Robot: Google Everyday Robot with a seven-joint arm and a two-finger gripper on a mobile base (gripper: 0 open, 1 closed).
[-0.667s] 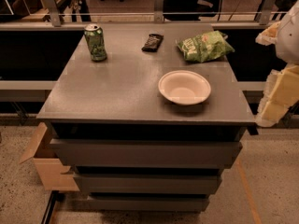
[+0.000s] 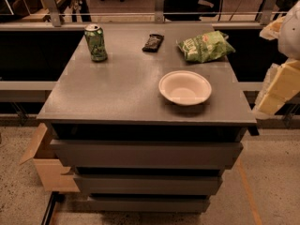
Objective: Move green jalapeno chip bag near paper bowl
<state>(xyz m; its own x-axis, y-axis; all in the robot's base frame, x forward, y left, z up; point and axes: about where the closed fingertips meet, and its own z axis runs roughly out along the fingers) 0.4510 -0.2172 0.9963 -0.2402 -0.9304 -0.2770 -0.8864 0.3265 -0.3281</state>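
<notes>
The green jalapeno chip bag [image 2: 205, 46] lies crinkled at the back right of the grey cabinet top [image 2: 117, 88]. The paper bowl [image 2: 184, 87] sits upright and empty in front of it, toward the right front, with a gap of bare top between the two. My gripper [image 2: 277, 89] shows as cream-coloured arm parts at the right edge of the camera view. It hangs beside the cabinet's right side, apart from the bag and the bowl, and nothing shows in its grasp.
A green drink can [image 2: 95, 42] stands at the back left. A small dark flat packet [image 2: 153, 42] lies at the back middle. Drawers run below the top. An open cardboard box [image 2: 44, 161] sits on the floor at the left. A railing runs behind.
</notes>
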